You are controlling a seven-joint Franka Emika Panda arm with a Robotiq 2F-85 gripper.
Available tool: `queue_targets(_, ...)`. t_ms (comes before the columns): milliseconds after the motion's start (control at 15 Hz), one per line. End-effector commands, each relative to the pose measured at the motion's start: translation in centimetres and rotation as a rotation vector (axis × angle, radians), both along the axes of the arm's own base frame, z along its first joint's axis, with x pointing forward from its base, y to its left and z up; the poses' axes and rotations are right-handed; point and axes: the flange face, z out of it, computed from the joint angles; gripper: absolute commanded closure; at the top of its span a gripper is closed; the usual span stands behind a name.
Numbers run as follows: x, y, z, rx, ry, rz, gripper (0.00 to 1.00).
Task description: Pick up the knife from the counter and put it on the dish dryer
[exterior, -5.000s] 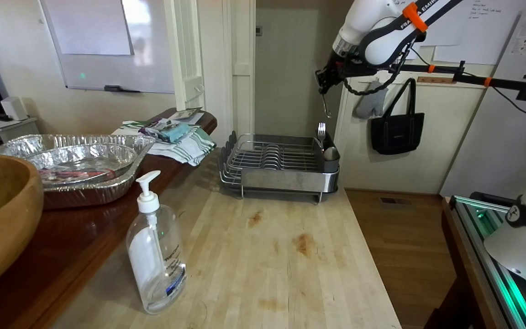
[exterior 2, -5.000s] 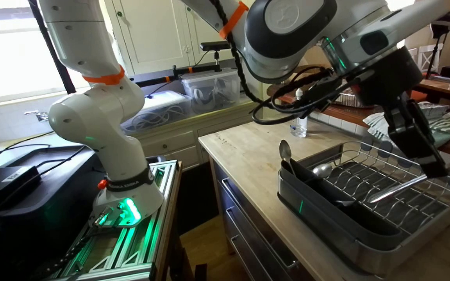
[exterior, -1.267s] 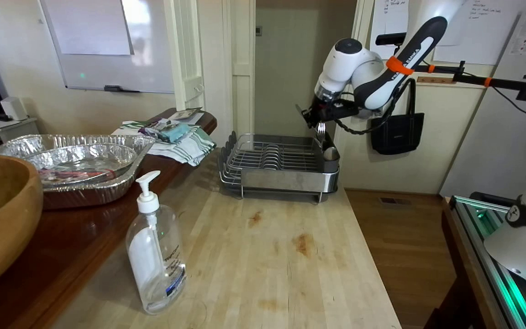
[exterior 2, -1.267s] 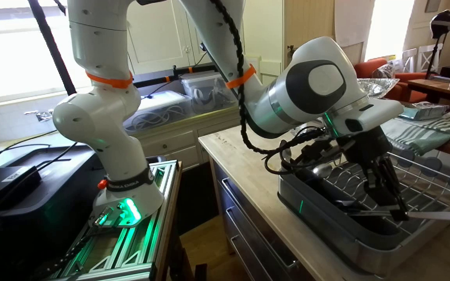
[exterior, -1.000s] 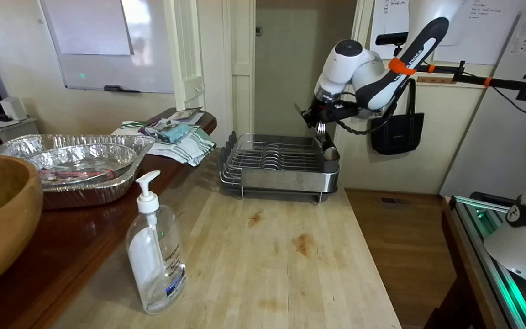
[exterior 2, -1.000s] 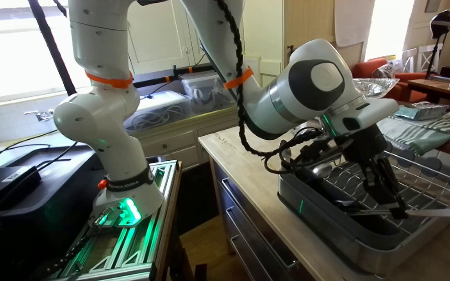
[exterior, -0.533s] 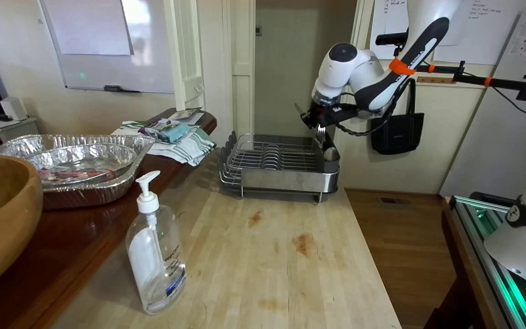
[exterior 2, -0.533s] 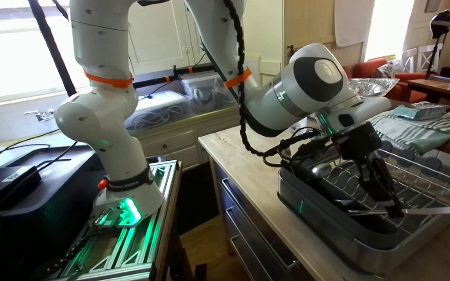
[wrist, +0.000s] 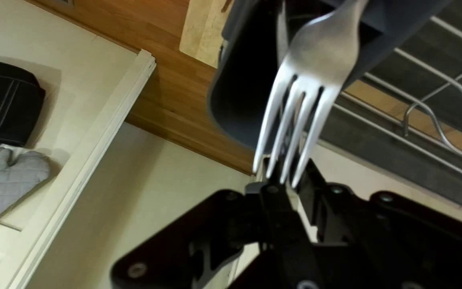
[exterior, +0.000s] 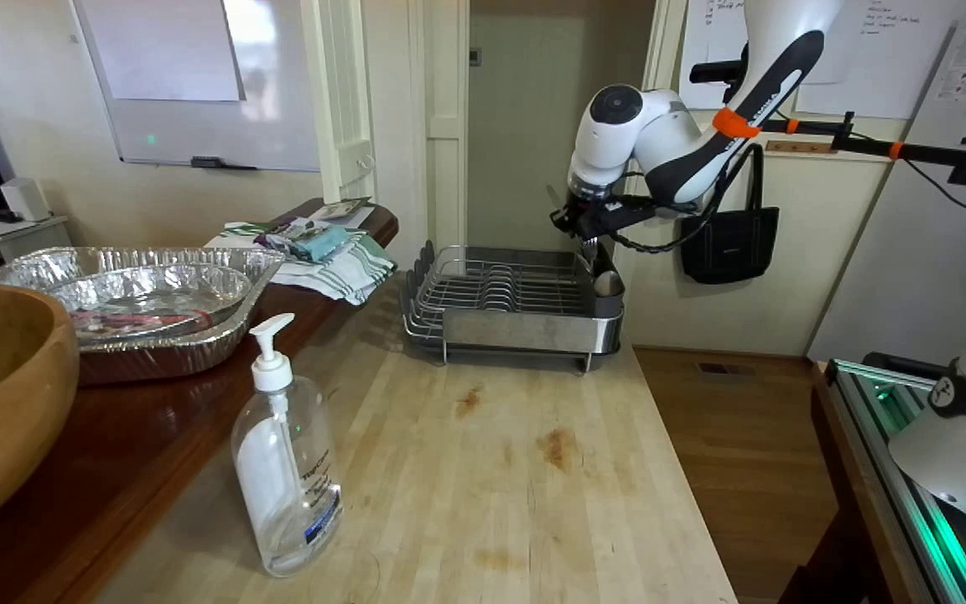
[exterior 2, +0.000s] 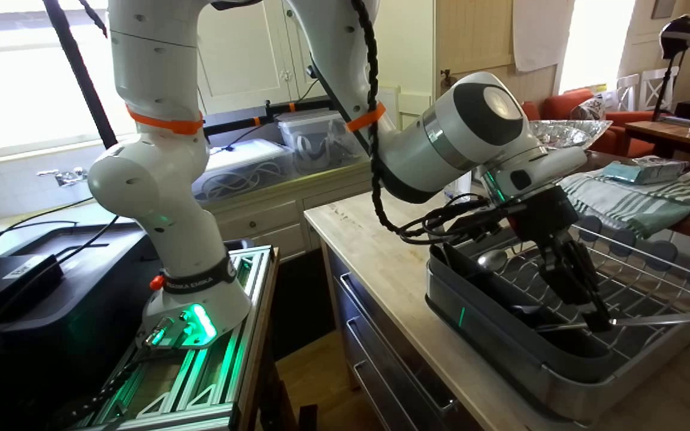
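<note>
Knife [exterior 2: 668, 318] clear of the counter [exterior: 483, 470], we have the gripper [exterior 2: 600, 322] clamped on it partway along. Over five seconds we have swung from the 2 o'clock side of the dish dryer [exterior: 516, 330], as an exterior view has it, to its cutlery caddy [wrist: 235, 114]; in the last second the gripper has steepened and come down a little. In that same view the knife's broad end, likely the blade, runs out towards 3 o'clock and has risen slightly, while the slim end points to 9, over the caddy. Whether that end is inside the rim or just above it, we cannot tell. We read this as the start of placing, slim end first; more tilt seems needed before we lower and let go. In the wrist view a fork [wrist: 323, 52] stands at 12 o'clock, tines close by the gripper, so we might snag it.
</note>
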Motion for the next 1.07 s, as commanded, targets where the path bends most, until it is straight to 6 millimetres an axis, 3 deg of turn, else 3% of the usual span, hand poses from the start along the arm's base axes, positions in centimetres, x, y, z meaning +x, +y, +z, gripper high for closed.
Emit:
queue_targets(0,-1.1,1.3,-0.8,-0.029,0.003,-0.06,0.96)
queue_targets(867,-1.9,2.7,-0.8,-0.055,-0.021,-0.133,0.96)
queue_targets(933,-1.9,2.7,-0.7,-0.055,-0.021,-0.133,0.88)
queue_targets(1000,-2.0,2.7,-0.7,-0.056,-0.021,-0.132,0.66)
